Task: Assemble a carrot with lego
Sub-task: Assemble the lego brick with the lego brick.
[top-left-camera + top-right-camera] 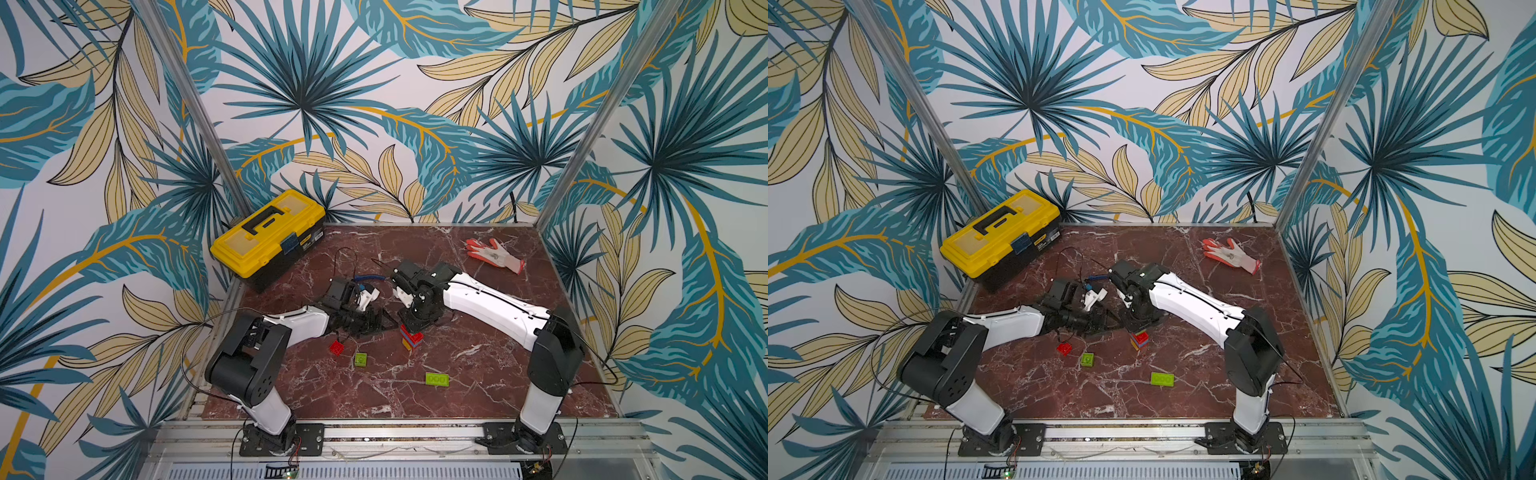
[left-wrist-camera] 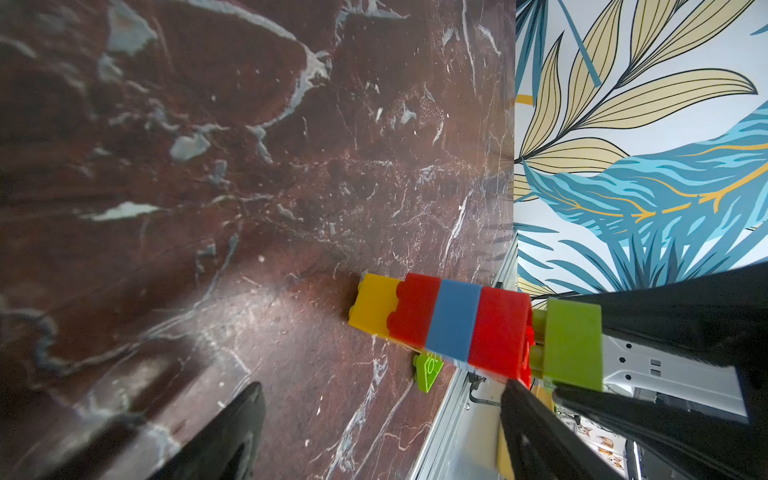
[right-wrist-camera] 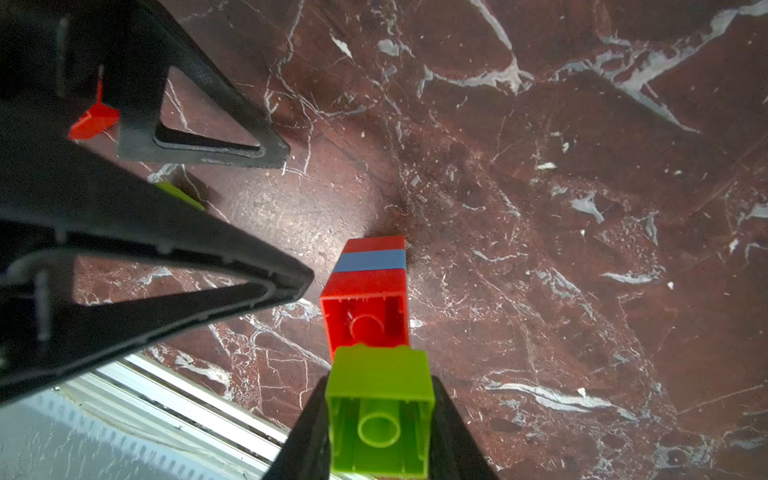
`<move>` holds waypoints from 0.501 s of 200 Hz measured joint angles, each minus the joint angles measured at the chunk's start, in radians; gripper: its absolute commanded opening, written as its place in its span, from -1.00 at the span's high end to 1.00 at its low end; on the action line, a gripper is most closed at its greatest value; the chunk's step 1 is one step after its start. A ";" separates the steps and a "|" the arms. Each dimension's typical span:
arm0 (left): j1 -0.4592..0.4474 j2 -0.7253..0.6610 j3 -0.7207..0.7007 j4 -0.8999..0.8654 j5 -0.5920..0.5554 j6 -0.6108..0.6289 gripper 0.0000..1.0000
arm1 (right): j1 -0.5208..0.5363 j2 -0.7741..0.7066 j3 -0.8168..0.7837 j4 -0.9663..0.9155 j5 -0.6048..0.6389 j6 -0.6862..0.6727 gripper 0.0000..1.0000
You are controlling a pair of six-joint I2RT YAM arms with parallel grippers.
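Observation:
The carrot [image 1: 411,340] [image 1: 1139,340] stands mid-table as a stack of yellow, red, blue and red bricks [image 2: 440,322]. Its top red brick shows a hollow underside [image 3: 365,320]. My right gripper [image 3: 380,415] [image 1: 409,326] reaches down from above, shut on a lime-green brick [image 2: 573,345] whose studs meet that hollow. How deep they sit I cannot tell. My left gripper [image 2: 382,432] [image 1: 386,323] is open beside the stack, and its fingers [image 3: 208,257] hold nothing. Loose lego lies nearer the front: a red brick [image 1: 337,347], a small green brick [image 1: 360,359] and a long green brick [image 1: 437,379].
A yellow toolbox [image 1: 268,232] stands at the back left. Blue-handled pliers [image 1: 370,277] lie behind the arms and an orange-and-white glove [image 1: 494,254] at the back right. An aluminium rail [image 1: 395,432] runs along the table's front edge.

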 measured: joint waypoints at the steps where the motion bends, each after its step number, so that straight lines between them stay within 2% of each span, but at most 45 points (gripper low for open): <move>1: 0.000 0.000 0.000 0.000 0.000 0.000 -0.79 | 0.000 0.000 0.000 0.000 0.000 0.000 0.33; 100: 0.000 0.000 0.000 0.000 0.000 0.000 -0.79 | 0.000 0.032 0.042 -0.036 0.004 -0.006 0.34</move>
